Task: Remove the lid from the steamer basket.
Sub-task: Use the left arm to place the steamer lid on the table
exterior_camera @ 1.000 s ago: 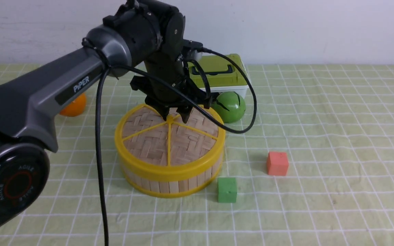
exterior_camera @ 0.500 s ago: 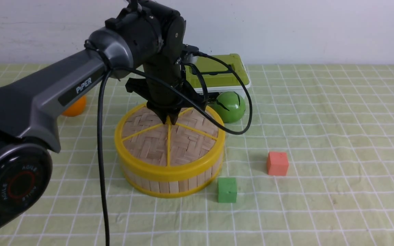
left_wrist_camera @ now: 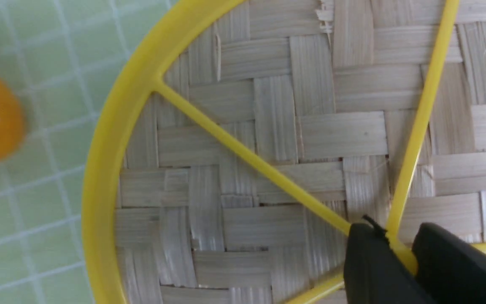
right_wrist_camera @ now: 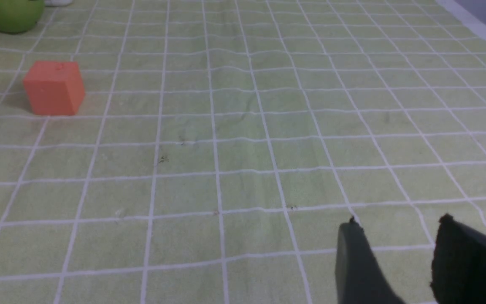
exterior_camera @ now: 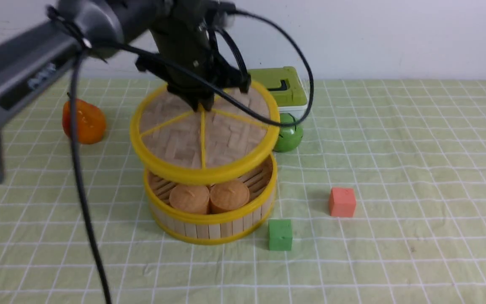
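Hanging just above the steamer basket (exterior_camera: 209, 230), the lid (exterior_camera: 171, 141) was pinched at its hub by the left gripper (exterior_camera: 203, 105). Left wrist view: jaws clamped on that hub. Right wrist view: the right gripper (right_wrist_camera: 399, 236) stood parted, empty.

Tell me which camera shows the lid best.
Front view: the whole lid hangs above the steamer basket, held by the left gripper. The left wrist view shows only part of its weave and spokes, with fingers pinching the hub. The right wrist view misses it.

The lid (exterior_camera: 175, 139) hangs above the steamer basket (exterior_camera: 209, 230), clear of it.
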`<state>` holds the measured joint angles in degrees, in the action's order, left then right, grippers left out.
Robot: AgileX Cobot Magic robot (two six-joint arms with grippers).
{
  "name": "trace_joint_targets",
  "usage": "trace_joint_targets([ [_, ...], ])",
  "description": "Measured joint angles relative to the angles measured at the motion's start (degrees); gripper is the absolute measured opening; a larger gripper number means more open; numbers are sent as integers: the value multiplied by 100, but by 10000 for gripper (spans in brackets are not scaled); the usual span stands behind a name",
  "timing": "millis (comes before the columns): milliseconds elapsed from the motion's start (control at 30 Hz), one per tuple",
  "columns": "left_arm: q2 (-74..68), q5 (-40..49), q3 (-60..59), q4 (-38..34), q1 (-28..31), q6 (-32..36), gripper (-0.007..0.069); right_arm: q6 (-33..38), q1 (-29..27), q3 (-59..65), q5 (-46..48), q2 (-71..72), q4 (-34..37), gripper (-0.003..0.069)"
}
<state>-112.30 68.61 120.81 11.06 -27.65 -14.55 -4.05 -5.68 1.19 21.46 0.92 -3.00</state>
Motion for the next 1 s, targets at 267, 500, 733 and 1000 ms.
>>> trace_joint_targets([
  [267, 1291, 161, -815, 393, 1360, 86, 109, 0, 0, 0, 0, 0, 0, 241],
  [500, 1211, -1099, -3080, 29, 2512, 86, 109, 0, 0, 0, 0, 0, 0, 241],
  [733, 758, -2443, -3842, -17, 2656, -246, 109, 0, 0, 0, 0, 0, 0, 241],
  [1000, 253, -2890, -3854, -48, 2656, -1005, 162, 0, 0, 0, 0, 0, 0, 241],
])
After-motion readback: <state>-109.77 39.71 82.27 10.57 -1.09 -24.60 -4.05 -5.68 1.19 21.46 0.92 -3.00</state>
